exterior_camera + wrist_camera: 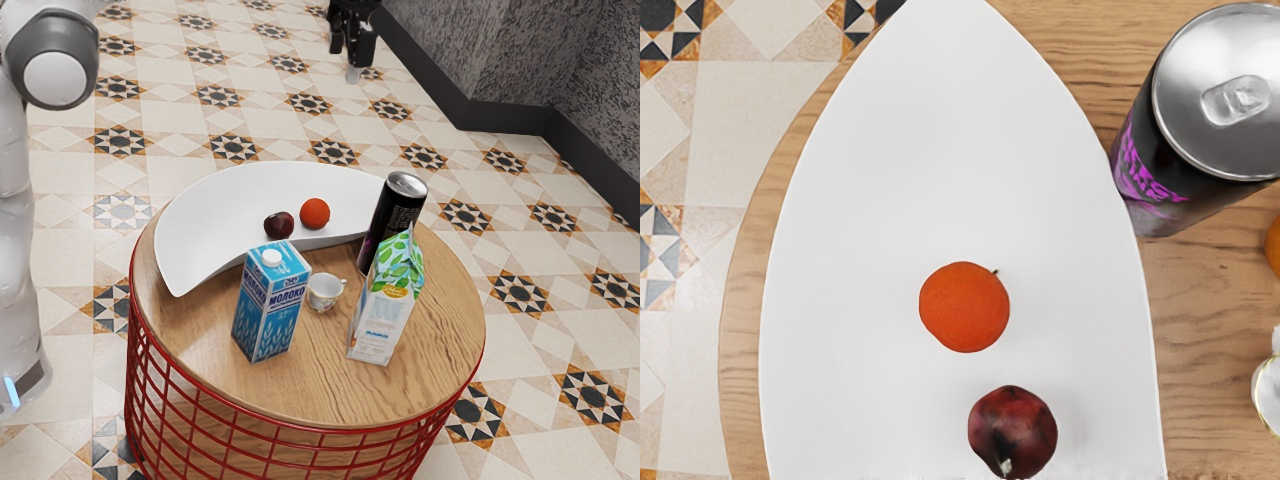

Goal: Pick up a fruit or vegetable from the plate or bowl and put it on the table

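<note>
1. Gripper [346,62]: high, well apart from the plate [220,215]; fingers stand apart, nothing between them.
2. Task fruit: two candidates, both in the white, crescent-shaped plate on the table [330,390]. Neither fruit is out on the wood.
3. Orange [964,307]: round, small dark stem; near the dark fruit [1013,432], a gap between them.
4. Dark fruit: deep red, on the orange's left in the exterior view.
5. Can [396,218]: black with purple lettering, upright, just beside the plate.
6. Blue carton [271,302]: upright in front of the plate.
7. Green carton [388,305]: upright, leaf print, near the can.
8. Cup [325,292]: between the two cartons.
9. Wrist view: orange patch [1274,246] at the picture edge, between can and cup; identity unclear.
</note>
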Motion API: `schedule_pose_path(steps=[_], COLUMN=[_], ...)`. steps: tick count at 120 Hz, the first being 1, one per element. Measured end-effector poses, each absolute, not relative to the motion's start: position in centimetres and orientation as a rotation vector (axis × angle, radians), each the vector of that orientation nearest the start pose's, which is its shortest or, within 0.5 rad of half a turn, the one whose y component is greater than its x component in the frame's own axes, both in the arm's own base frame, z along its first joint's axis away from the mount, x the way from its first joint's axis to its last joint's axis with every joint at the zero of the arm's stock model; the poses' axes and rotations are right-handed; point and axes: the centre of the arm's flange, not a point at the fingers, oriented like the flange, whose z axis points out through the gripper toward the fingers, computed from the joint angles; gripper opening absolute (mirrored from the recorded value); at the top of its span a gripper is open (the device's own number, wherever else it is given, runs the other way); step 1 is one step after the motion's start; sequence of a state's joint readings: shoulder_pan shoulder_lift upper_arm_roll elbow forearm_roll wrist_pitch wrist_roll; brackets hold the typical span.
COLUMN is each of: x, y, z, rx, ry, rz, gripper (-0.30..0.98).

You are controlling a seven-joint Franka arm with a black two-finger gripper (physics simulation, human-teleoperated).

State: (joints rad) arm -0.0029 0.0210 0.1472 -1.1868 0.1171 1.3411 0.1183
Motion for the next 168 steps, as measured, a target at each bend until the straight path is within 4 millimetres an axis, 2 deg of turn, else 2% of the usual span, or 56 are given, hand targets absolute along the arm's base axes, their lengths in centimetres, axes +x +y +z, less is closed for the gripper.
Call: schedule_pose_path(steps=[14,24,32,40,52,60,67,74,81,86,98,107,121,140,152,159,168], x=[51.9,52.9,53.8,53.9,53.9,54.1,54.7,54.8,55.1,55.6,57.7,57.3,57.2,56.6,54.3,53.5,53.5], y=[6.5,3.6,1.0,-1.1,-2.5,-1.1,2.2,5.9,7.8,8.0,8.5,9.5,9.0,11.3,12.1,12.3,12.3], z=[75.6,74.3,72.2,71.6,70.8,69.6,67.8,67.0,66.4,65.8,63.0,59.9,56.9,56.1,55.9,54.5,53.6], rx=[-3.043,-3.063,-3.076,-3.078,-3.071,-3.071,-3.081,-3.073,-3.071,-3.075,-3.093,-3.091,-3.107,-3.130,-3.114,-3.121,-3.132], ry=[-0.020,0.065,0.139,0.190,0.206,0.176,0.138,0.084,0.071,0.095,0.159,0.160,0.205,0.098,0.010,-0.030,-0.055], rz=[-0.128,-0.081,-0.009,0.015,0.051,0.091,0.127,0.132,0.132,0.126,0.133,0.169,0.158,0.093,0.093,0.105,0.085], gripper=[0.69,0.69,0.69,0.69,0.68,0.68,0.68,0.69,0.69,0.69,0.69,0.69,0.69,0.69,0.69,0.69,0.69])
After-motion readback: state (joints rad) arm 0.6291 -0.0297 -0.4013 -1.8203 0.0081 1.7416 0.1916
